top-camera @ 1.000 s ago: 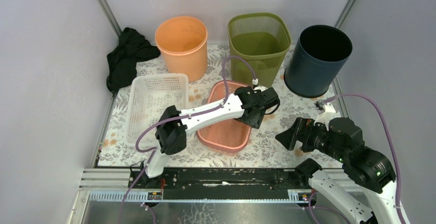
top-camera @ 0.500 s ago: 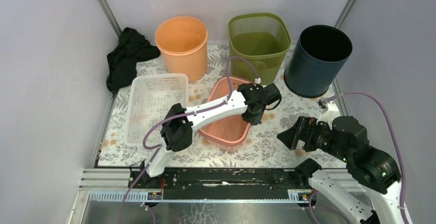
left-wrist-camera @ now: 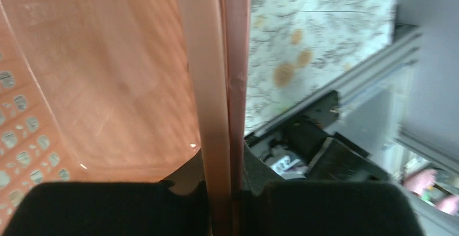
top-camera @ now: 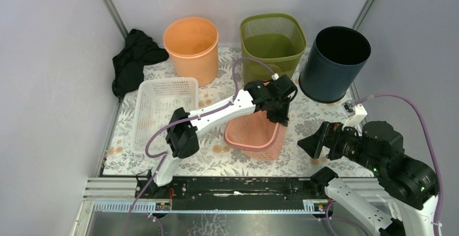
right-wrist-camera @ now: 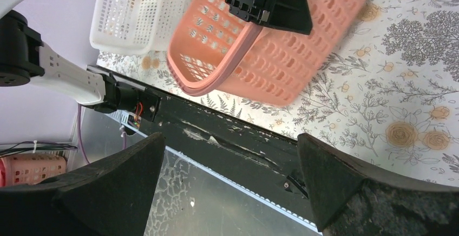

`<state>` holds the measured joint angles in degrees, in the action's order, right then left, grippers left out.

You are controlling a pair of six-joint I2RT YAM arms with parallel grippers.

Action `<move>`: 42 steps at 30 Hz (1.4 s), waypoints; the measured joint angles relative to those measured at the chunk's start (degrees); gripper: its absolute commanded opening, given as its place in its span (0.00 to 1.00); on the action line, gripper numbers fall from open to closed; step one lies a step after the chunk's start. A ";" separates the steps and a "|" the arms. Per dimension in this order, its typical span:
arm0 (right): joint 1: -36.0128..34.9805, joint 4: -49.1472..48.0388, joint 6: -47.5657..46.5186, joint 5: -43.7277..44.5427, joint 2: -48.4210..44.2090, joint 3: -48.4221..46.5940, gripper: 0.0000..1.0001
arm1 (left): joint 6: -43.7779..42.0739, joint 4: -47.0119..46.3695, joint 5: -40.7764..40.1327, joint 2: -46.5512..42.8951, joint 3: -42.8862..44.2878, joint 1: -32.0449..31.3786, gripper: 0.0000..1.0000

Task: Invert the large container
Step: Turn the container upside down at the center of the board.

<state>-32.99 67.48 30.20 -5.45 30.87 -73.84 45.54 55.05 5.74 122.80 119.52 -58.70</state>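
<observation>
Partly blurred, the pink basket (top-camera: 254,134) hangs clamped in the left end effector (left-wrist-camera: 224,206); right end effector (right-wrist-camera: 233,192) spread.

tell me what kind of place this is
Probably a robot lab test cell, not a home: plain grey walls enclose a floral-clothed table, two arms are bolted to a metal rail, and bins and baskets stand as props.

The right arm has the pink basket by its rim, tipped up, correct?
No: the left arm's fingers have the pink basket by its rim, tipped up, as the top external view shows; the right fingers are open.
</observation>
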 measured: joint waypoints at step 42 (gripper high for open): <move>0.00 4.02 -0.87 1.51 3.76 -7.13 0.99 | 29.90 -89.57 11.74 -6.16 -42.23 0.74 0.00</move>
<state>-32.99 71.50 29.32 -3.95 34.63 -80.97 75.44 -34.52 17.47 116.64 77.30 -57.95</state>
